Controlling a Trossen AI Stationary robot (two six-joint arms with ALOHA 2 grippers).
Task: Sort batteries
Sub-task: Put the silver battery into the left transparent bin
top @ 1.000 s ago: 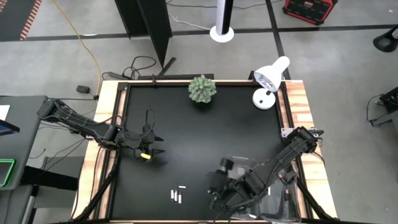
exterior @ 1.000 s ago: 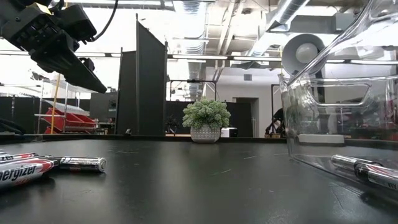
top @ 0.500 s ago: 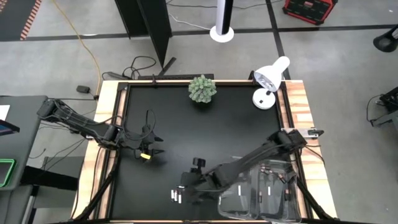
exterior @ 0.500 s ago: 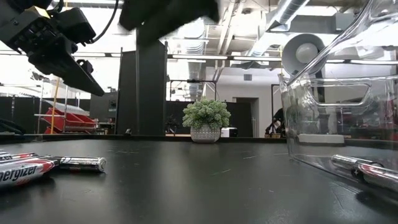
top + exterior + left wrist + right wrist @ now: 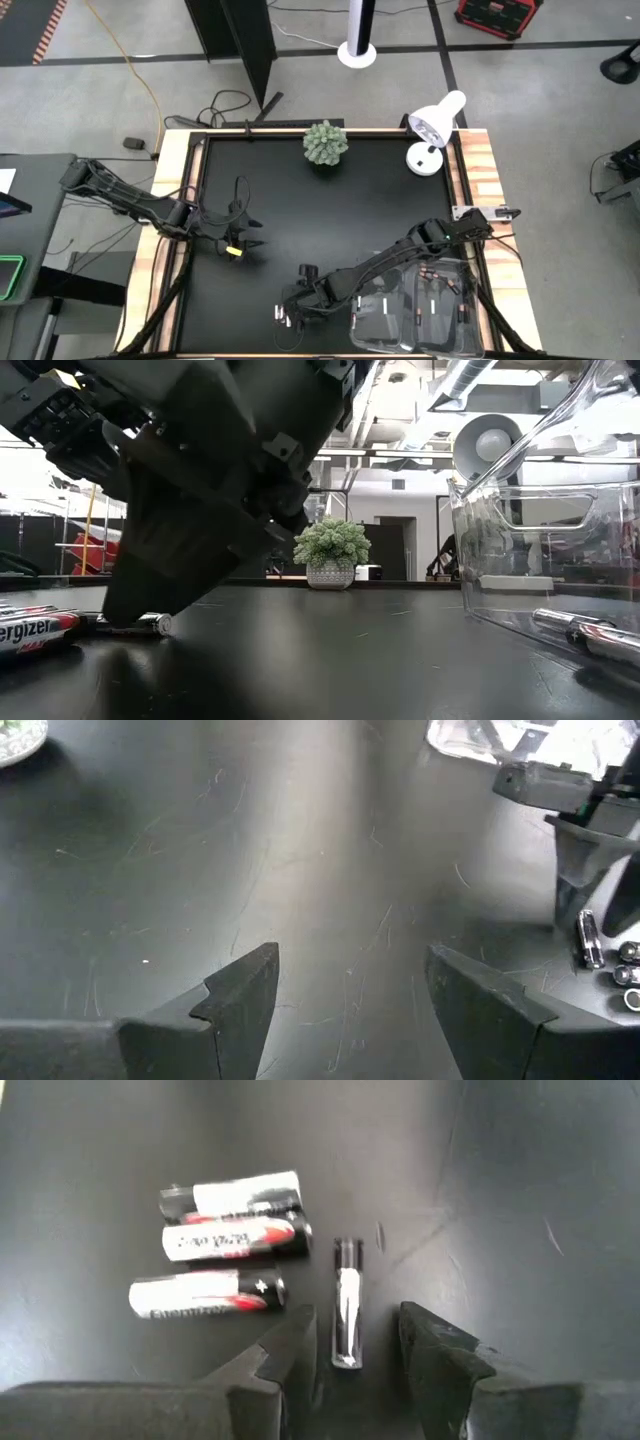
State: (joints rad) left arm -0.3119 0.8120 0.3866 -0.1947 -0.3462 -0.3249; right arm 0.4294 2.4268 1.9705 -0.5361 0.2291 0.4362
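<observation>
Silver-and-red batteries (image 5: 215, 1265) lie loose near the bench's (image 5: 320, 210) front edge, a slimmer battery (image 5: 346, 1318) just beside them; the right end effector (image 5: 292, 312) has swung over from the clear bins (image 5: 420, 312) at the front right corner and now hangs over that slim one, its fingers (image 5: 292, 1350) parted narrowly either side, holding nothing; a fresh pick looks set to begin, with several batteries already in the bins. Farther back, by the left edge, the left end effector (image 5: 240, 240) waits with its fingers wide and empty.
</observation>
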